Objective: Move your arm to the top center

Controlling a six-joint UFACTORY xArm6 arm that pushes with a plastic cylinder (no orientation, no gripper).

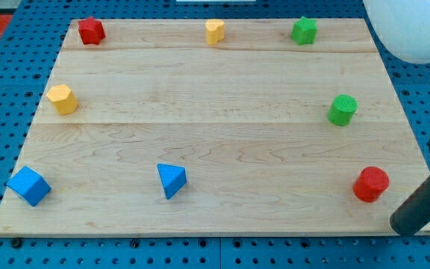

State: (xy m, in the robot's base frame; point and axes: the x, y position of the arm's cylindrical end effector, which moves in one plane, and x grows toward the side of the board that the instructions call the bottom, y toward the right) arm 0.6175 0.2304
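Resting my tip (400, 223) over the bottom-right corner of the wooden desk (222, 142), with the dark rod slanting up and off the view's right edge. Carrying no jaws here, only the bare rod, so gripping nothing and touching no block.

Sitting just below and to the right of the red cylinder (370, 184), with a narrow strip of wood showing between the two. Standing well apart from the green cylinder (342, 109), further up the view's right side.

Lying far from the top centre of the desk, the spot named in the task. Sharing that spot with the yellow block (214, 31), its shape too small to make out, close to the top edge. Flanking it along the same top edge: the green star-like block (303, 30) to the view's right and the red star-like block (91, 31) near the top-left corner.

Sitting at the view's left, about halfway down, the yellow hexagonal block (62, 99). Lying along the bottom, the blue wedge-shaped block (171, 180) left of centre and the blue cube (28, 185) near the bottom-left corner, well apart from each other.

Surrounding the desk on all sides, a blue pegboard (21, 15). Bulging into the view's top-right corner, a white rounded object (416, 30), partly overlapping the desk's corner.
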